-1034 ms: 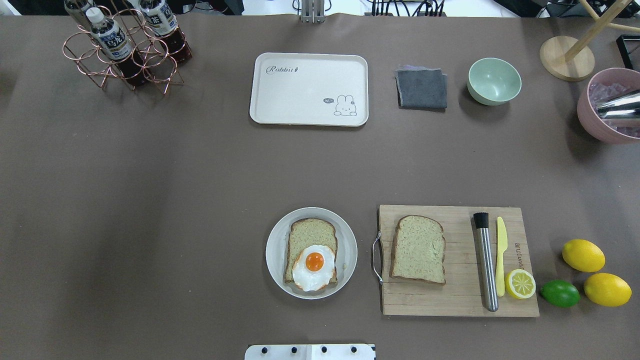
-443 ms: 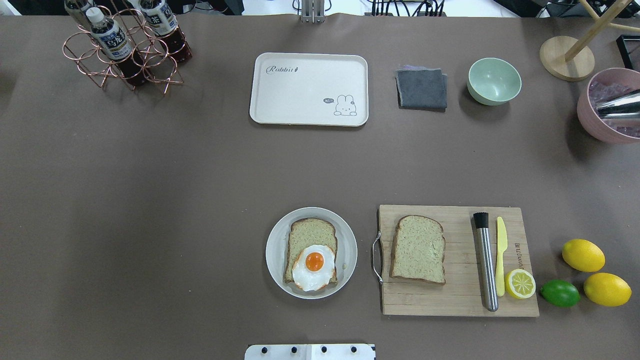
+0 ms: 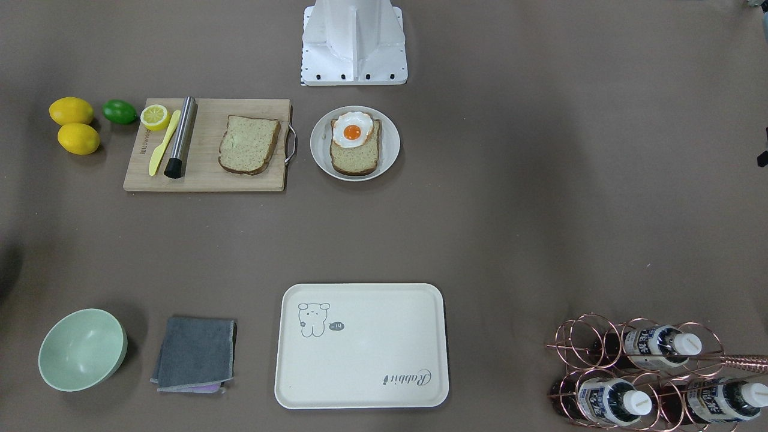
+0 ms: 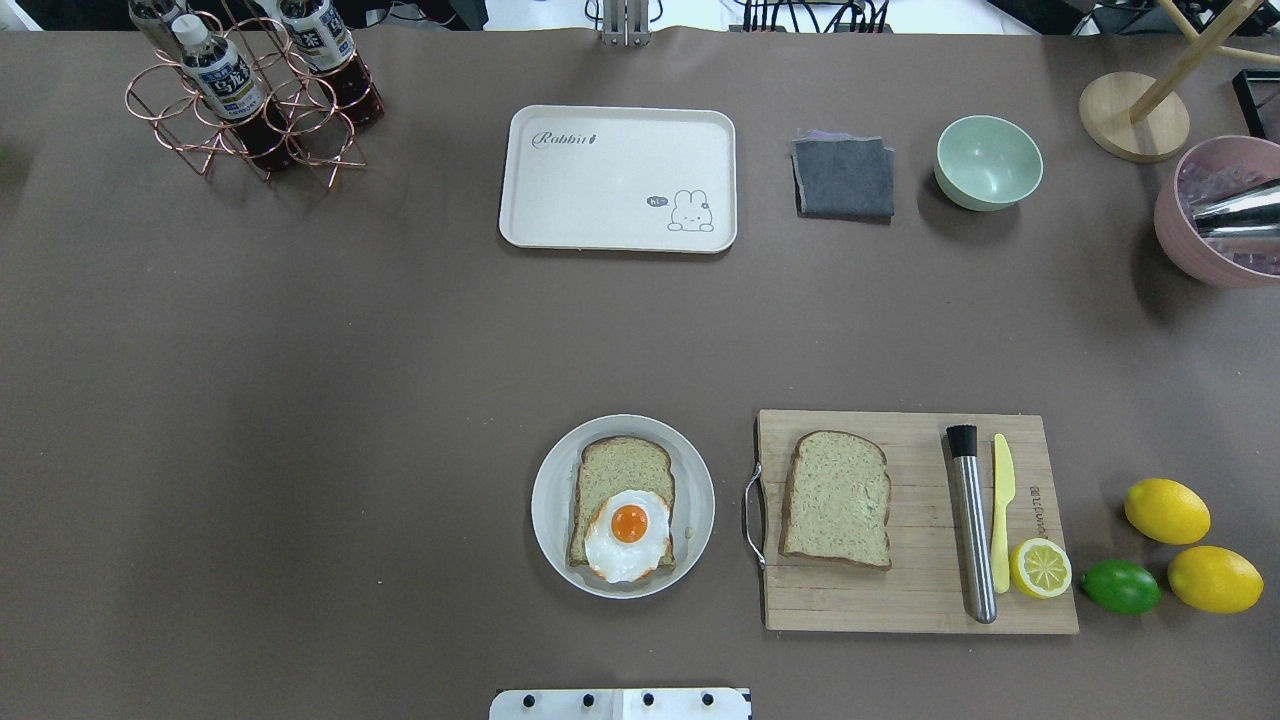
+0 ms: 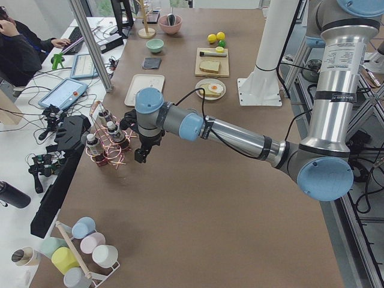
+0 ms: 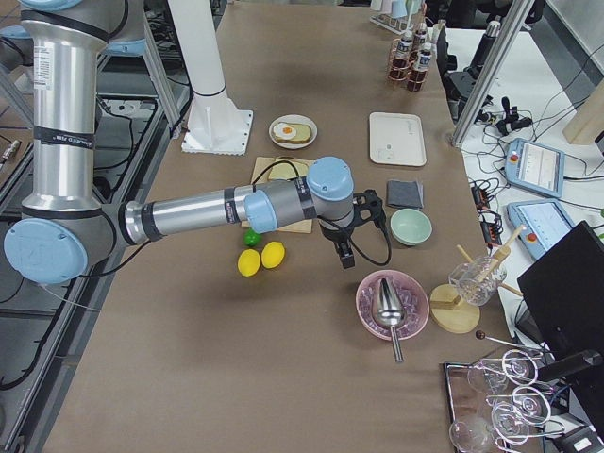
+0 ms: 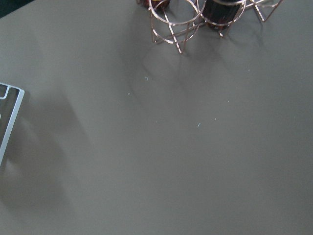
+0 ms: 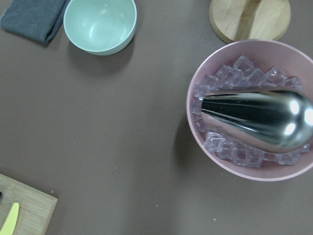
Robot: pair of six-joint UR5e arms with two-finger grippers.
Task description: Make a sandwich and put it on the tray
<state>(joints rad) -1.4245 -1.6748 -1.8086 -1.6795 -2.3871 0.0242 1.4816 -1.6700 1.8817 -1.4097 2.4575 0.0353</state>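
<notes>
One bread slice (image 4: 618,470) lies on a round white plate (image 4: 548,500) with the fried egg (image 4: 628,535) on its near end. The second bread slice (image 4: 837,498) lies on the wooden cutting board (image 4: 900,605). The cream tray (image 4: 617,178) sits bare at the far middle. Neither gripper shows in the overhead view, and only the left one's tip shows in the front view. The left gripper (image 5: 142,155) hangs by the bottle rack in the exterior left view. The right gripper (image 6: 342,253) hangs between the green and pink bowls in the exterior right view. Both are open.
A copper bottle rack (image 4: 250,100) stands far left. A grey cloth (image 4: 843,178), green bowl (image 4: 988,160) and pink bowl of ice with a metal scoop (image 4: 1215,215) are far right. A muddler (image 4: 972,525), yellow knife (image 4: 1002,510), lemons (image 4: 1166,510) and lime (image 4: 1120,586) lie near right.
</notes>
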